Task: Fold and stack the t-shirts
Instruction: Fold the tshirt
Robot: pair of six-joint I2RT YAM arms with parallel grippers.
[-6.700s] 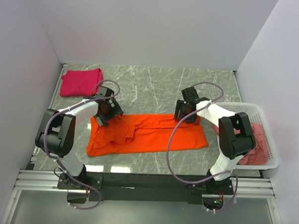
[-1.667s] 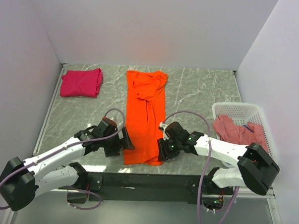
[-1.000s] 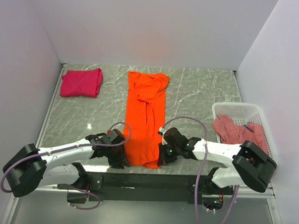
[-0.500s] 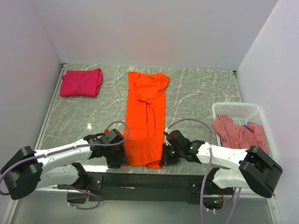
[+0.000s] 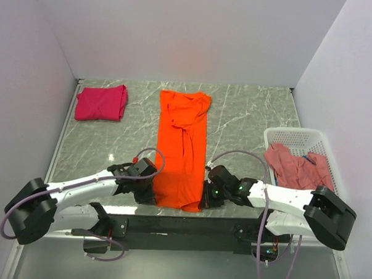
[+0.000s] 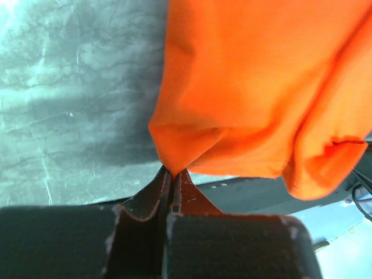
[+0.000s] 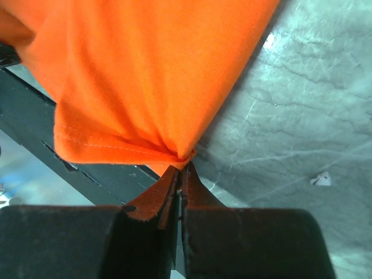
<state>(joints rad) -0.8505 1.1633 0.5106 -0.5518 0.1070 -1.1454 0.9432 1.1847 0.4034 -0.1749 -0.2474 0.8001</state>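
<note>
Your left gripper (image 6: 172, 174): clamped on the near-left corner of the bright orange cloth t-shirt (image 5: 182, 145) | your right gripper (image 7: 181, 168): clamped on its near-right corner | shirt: stretched lengthwise down the grey marble table (image 5: 249, 117)

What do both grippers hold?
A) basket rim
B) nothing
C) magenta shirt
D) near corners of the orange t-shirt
D: the wrist views show the left gripper and right gripper each shut on a bunched corner of the orange t-shirt.
</note>
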